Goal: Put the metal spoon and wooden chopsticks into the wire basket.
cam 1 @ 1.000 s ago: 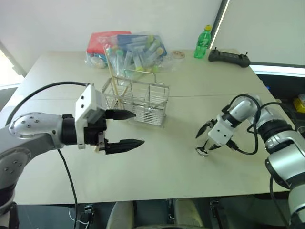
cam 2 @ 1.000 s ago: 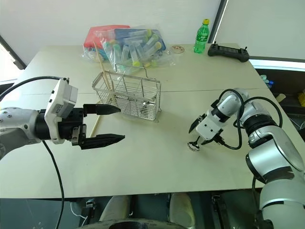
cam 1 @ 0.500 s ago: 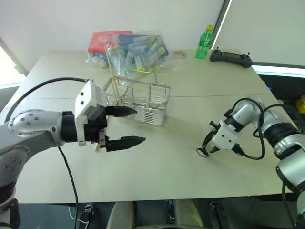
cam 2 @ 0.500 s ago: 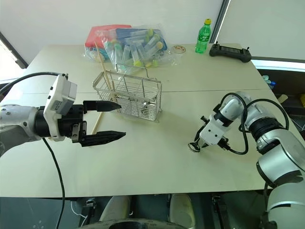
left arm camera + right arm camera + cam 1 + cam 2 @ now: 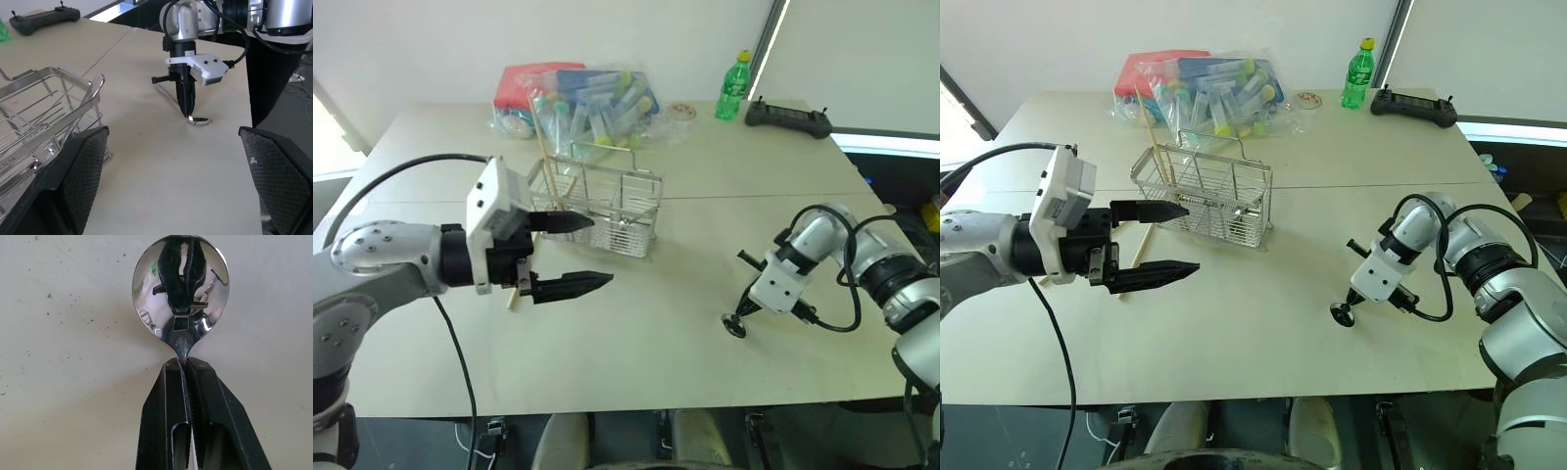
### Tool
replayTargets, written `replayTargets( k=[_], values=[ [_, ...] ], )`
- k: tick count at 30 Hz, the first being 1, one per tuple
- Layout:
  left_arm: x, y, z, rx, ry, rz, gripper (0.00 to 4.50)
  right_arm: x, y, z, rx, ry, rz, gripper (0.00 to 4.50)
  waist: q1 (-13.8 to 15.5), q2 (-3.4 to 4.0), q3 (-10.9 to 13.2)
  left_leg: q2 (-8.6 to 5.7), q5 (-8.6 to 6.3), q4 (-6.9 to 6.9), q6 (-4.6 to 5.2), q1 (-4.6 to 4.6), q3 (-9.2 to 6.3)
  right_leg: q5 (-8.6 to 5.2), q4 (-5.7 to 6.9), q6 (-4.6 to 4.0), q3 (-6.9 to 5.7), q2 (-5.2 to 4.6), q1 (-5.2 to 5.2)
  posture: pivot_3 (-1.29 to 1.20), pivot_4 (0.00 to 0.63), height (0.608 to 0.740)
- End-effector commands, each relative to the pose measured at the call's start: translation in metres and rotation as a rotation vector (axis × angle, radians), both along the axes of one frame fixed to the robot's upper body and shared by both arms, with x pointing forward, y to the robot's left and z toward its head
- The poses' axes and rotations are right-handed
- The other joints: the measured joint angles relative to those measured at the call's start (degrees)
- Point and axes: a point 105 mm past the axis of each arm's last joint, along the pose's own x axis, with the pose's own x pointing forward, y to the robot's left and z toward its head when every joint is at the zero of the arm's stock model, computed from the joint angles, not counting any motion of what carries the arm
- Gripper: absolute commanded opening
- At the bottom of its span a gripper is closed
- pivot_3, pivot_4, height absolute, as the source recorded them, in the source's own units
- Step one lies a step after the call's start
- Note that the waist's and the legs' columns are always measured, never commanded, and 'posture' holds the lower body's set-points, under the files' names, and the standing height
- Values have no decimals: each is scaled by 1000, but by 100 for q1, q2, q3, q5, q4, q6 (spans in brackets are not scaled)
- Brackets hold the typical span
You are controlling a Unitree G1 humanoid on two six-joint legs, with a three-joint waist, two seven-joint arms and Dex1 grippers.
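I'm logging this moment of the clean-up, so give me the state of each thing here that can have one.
right gripper: shut on the metal spoon's neck.
metal spoon: pinched just behind the bowl, bowl over the table.
left gripper: open, holding nothing, beside the wire basket.
wire basket: upright on the table.
wooden chopsticks: some leaning in the basket's end, others lying on the table beside it.
green bottle: upright, capped.

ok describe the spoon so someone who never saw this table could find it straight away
Start at the wire basket in the middle of the table, then look to the bare stretch near the robot's right arm. The right end effector points down there, shut on the neck of the spoon. It is small, shiny and silver with an oval bowl, unlike the long pale chopsticks at the basket.
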Motion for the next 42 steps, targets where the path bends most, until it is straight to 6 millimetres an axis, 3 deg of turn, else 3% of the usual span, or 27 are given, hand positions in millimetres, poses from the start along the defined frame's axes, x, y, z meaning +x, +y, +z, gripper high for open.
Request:
replayTargets(
  k=[1,7,13,21,25,28,31,35,42],
  values=[
    [1,0,8,-6,-43,-11,4500,-2,14,24,116,-43,13,22,1,8,6,0,0,0,0,-1,0,0,0,0,0,0,-1,0,150,691],
    [12,10,11,-1,-67,35,4500,-10,46,72,378,-55,-60,22,-1,24,19,1,0,-6,0,-1,4,1,3,1,1,0,-8,0,150,691],
    [22,25,19,0,-96,89,4500,-29,55,114,630,-9,-273,22,120,24,19,0,-1,-4,-2,-12,8,-1,-3,2,0,-5,-15,0,150,691],
    [29,40,27,-2,-125,134,4500,-22,82,229,1305,247,-627,22,118,23,19,2,-1,3,-1,-36,10,0,-4,-4,0,-6,-42,0,150,691],
    [32,41,29,-12,-142,142,4500,-13,96,262,1543,369,-716,22,122,18,16,2,0,3,1,-59,9,5,-3,-9,-1,-5,-62,0,150,691],
    [34,41,30,-20,-148,150,4500,-8,108,271,1645,455,-733,22,128,13,13,0,1,3,2,-83,8,9,-2,-3,-1,-4,-82,0,150,691],
    [36,42,30,-25,-156,159,4500,2,126,268,1687,508,-761,22,122,13,13,-1,1,0,3,-92,8,19,1,14,-1,-4,-93,0,150,691],
    [36,41,31,-26,-162,158,4500,13,143,244,1666,446,-772,22,116,11,12,-1,-1,-2,8,-93,8,18,11,16,-1,-3,-102,0,150,691],
    [32,44,36,-25,-178,169,4500,46,139,211,1677,386,-894,22,80,11,12,0,-1,1,10,-92,7,18,16,15,-1,0,-103,0,150,691]
  ],
)
